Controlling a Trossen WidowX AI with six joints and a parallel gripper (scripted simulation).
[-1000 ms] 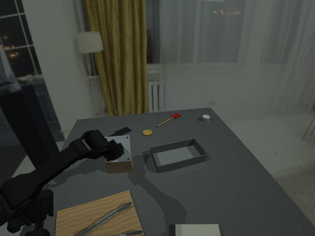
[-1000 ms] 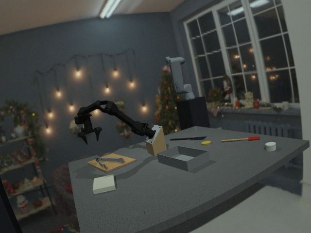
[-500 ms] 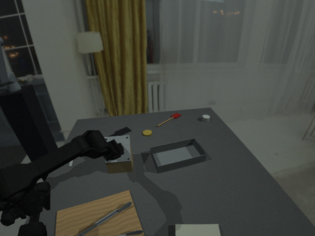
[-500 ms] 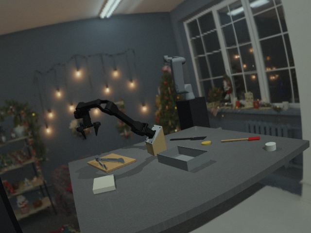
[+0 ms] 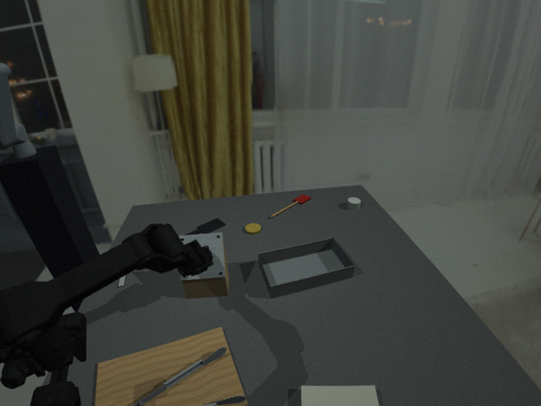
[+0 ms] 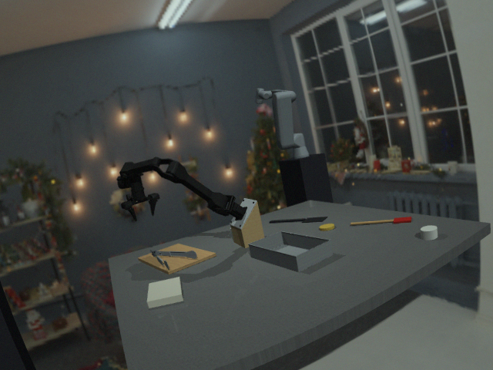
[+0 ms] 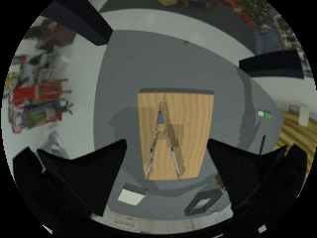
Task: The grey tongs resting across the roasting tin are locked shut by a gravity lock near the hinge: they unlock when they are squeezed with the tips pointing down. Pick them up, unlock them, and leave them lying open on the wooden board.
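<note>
The grey tongs (image 5: 183, 375) (image 6: 175, 253) lie on the wooden board (image 5: 161, 351) (image 6: 203, 254) (image 7: 200, 114). Their two arms are spread apart in a V, which shows from above in the wrist view, with the hinge end towards the top of that view. My gripper (image 6: 144, 217) (image 7: 167, 144) is open and empty, with its fingers pointing down. It hangs well above the board and touches nothing. The roasting tin (image 5: 314, 282) (image 6: 274, 257) stands on the table away from the board, with nothing across it. In the top view the hinge end of the tongs is cut off.
My arm rises from the wooden block (image 5: 204, 287) (image 6: 253, 229) beside the tin. A pale block (image 5: 340, 395) (image 6: 165, 292) (image 7: 131, 196) lies near the board. Farther off are a black spatula (image 5: 211, 226), a yellow disc (image 5: 253, 227), a red-headed tool (image 5: 302, 199) and a white cylinder (image 5: 353, 203).
</note>
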